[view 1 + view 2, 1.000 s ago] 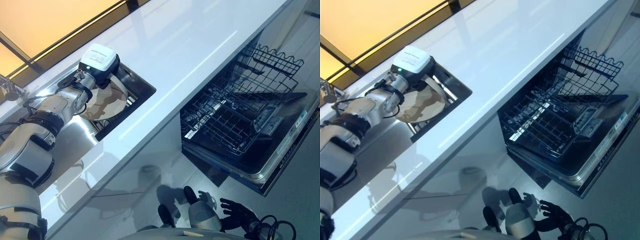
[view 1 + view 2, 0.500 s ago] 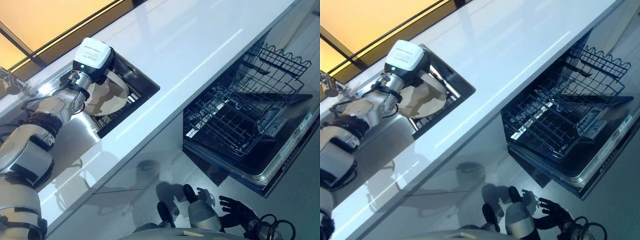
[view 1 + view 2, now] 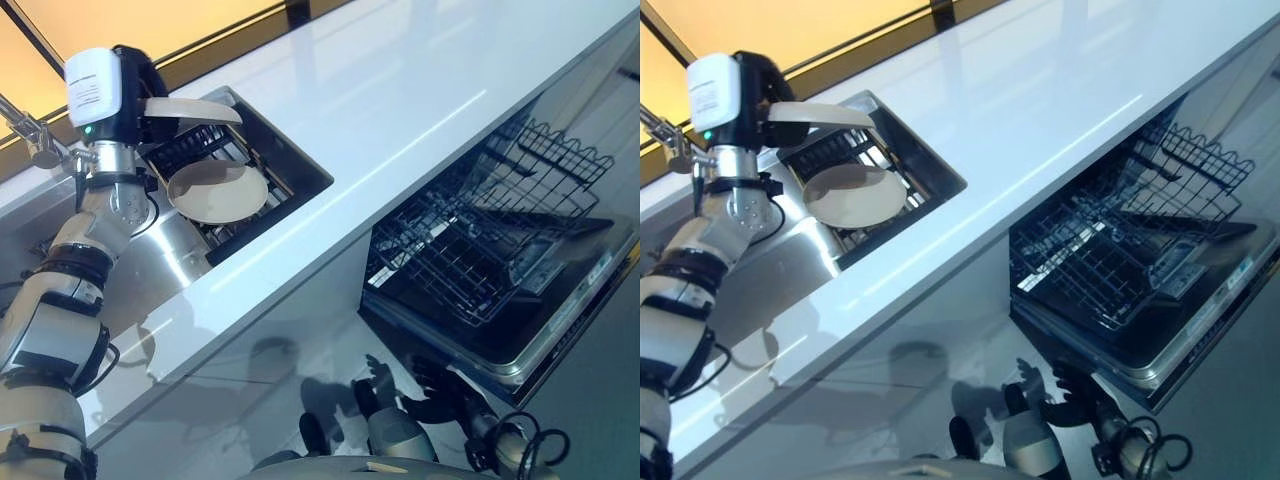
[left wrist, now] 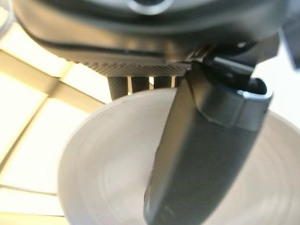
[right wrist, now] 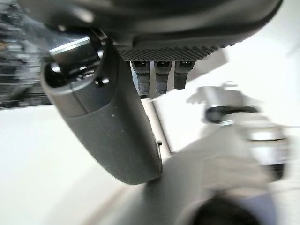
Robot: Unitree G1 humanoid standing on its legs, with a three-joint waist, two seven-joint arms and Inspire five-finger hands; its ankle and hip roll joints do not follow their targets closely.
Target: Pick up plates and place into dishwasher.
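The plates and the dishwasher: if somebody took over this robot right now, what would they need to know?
Left robot hand: raised above the sink, shut on a plate, its thumb lying across the plate's face in the left wrist view.
Right robot hand: low by the floor, fingers spread, holding nothing.
A second plate lies in the sink.
Dishwasher: door down, rack pulled out, no plates visible in it.
Done: one plate gripped and lifted out.
Left: carry it over to the rack, set it in, then fetch the second plate.
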